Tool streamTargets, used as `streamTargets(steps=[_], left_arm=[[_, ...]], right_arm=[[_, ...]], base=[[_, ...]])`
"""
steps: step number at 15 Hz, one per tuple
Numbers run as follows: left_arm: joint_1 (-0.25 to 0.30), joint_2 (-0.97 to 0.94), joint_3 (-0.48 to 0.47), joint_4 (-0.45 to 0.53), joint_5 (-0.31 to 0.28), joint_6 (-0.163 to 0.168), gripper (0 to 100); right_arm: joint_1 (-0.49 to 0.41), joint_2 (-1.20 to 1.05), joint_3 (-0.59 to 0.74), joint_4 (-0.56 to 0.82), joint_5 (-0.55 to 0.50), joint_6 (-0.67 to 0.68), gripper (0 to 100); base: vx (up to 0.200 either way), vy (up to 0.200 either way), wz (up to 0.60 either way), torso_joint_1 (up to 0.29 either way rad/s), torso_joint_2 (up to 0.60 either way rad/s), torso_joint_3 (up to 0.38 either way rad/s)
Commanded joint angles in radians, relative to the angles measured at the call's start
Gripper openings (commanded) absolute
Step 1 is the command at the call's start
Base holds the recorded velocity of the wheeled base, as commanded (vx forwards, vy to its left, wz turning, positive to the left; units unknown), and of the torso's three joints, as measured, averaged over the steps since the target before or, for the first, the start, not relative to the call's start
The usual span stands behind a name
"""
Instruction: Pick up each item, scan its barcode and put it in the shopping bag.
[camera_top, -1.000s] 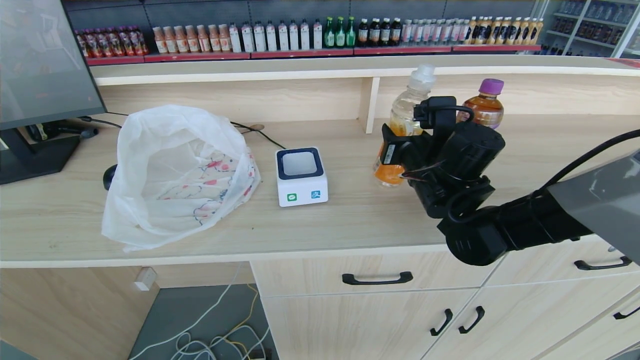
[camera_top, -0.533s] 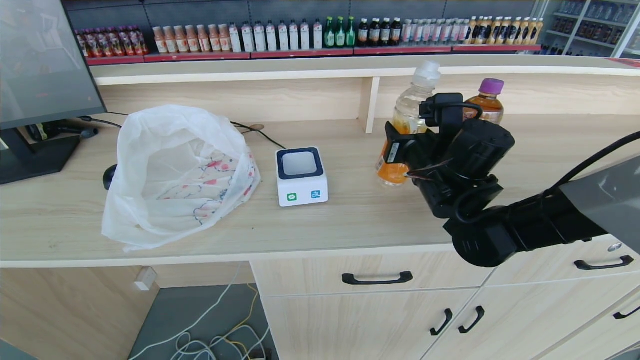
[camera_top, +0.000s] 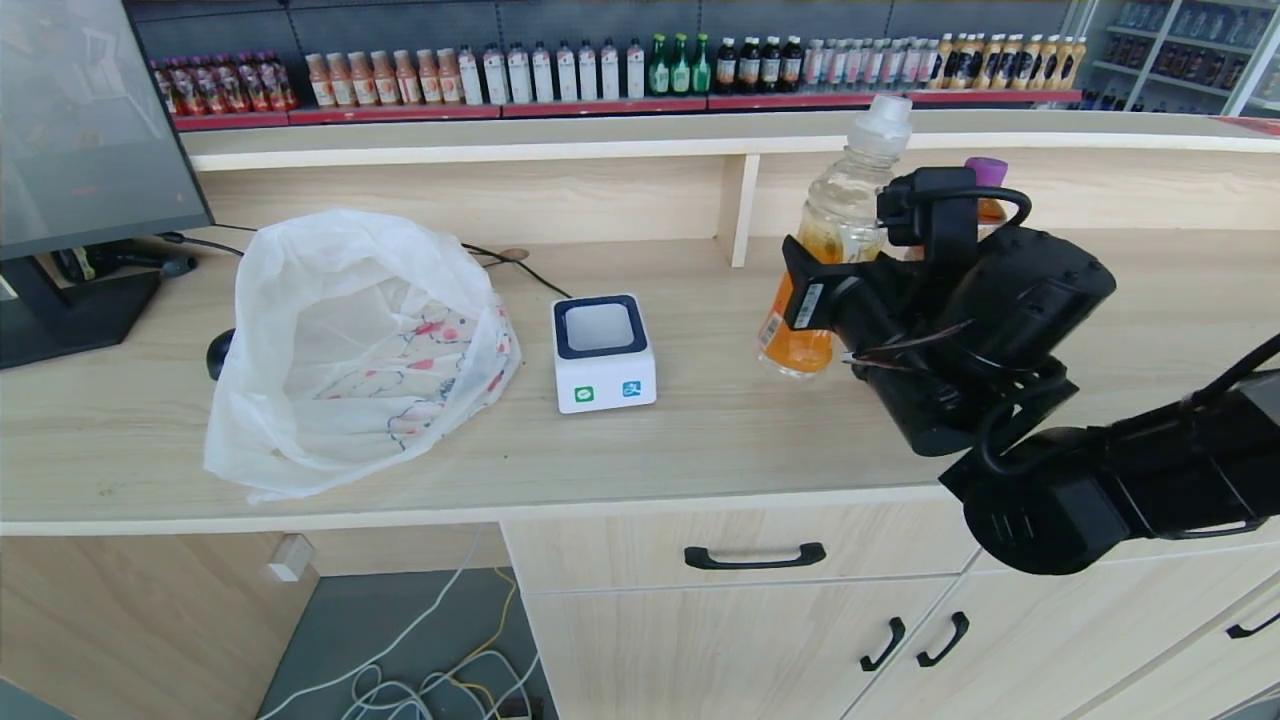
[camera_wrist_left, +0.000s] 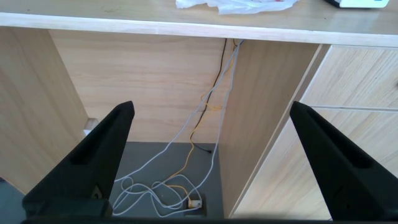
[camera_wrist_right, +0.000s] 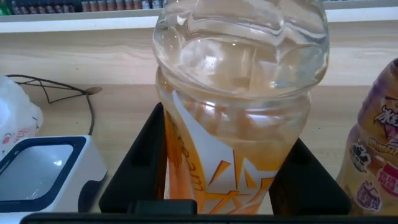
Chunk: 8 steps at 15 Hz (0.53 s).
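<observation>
The orange-labelled bottle (camera_top: 838, 225) is clamped in the right gripper (camera_top: 826, 300) above the right part of the wooden counter (camera_top: 700, 440). It is tilted, its white cap leaning away from the robot. The black fingers (camera_top: 806, 292) press on the label band from both sides. In the right wrist view the bottle (camera_wrist_right: 241, 124) sits squarely between the two fingers of the right gripper (camera_wrist_right: 230, 186), with clear liquid in its upper body. Its base hangs low over the wood; whether it touches cannot be told.

Just behind it, toward the back ledge, stands a second bottle with a purple cap (camera_top: 986, 172), its brown body and printed label close beside the held one (camera_wrist_right: 373, 162).

To the left on the counter sits the white scanner box (camera_top: 603, 350) with a dark-rimmed window on top (camera_wrist_right: 43, 171). A thin black cable runs from behind it toward the back.

Farther left lies the white plastic shopping bag (camera_top: 350, 350), mouth open toward the robot, with a red and blue pattern showing through the film. A dark monitor (camera_top: 90, 120) stands at the far left corner.

The left gripper (camera_wrist_left: 214, 165) hangs at about counter level with its fingers spread wide and nothing between them, facing the open bay where loose cables (camera_wrist_left: 161, 186) lie on the floor. Drawers with black handles (camera_top: 755, 555) front the cabinet to the right. Rows of bottles line the red shelf (camera_top: 600, 105) at the back.
</observation>
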Motion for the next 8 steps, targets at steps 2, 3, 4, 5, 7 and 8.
streamTargets(steps=[2, 3, 4, 5, 7, 8], left_arm=[[0.0, 0.0, 0.0, -0.001, 0.001, 0.0, 100], [0.0, 0.0, 0.0, -0.001, 0.001, 0.0, 100], [0.0, 0.0, 0.0, -0.001, -0.001, 0.0, 100], [0.0, 0.0, 0.0, -0.001, 0.001, 0.0, 100], [0.0, 0.0, 0.0, -0.001, 0.001, 0.0, 100], [0.0, 0.0, 0.0, -0.001, 0.001, 0.0, 100]], right_arm=[[0.083, -0.126, 0.1, 0.002, -0.007, 0.017, 0], [0.104, -0.16, 0.14, 0.002, -0.006, 0.02, 0], [0.121, -0.191, 0.176, 0.002, -0.001, 0.021, 0], [0.145, -0.223, 0.209, 0.004, 0.0, 0.026, 0], [0.219, -0.274, 0.249, 0.008, -0.001, 0.057, 0], [0.257, -0.294, 0.275, 0.01, -0.001, 0.057, 0]], base=[[0.0, 0.0, 0.0, 0.0, 0.0, 0.0], [0.0, 0.0, 0.0, 0.0, 0.0, 0.0], [0.0, 0.0, 0.0, 0.0, 0.0, 0.0], [0.0, 0.0, 0.0, 0.0, 0.0, 0.0], [0.0, 0.0, 0.0, 0.0, 0.0, 0.0], [0.0, 0.0, 0.0, 0.0, 0.0, 0.0]])
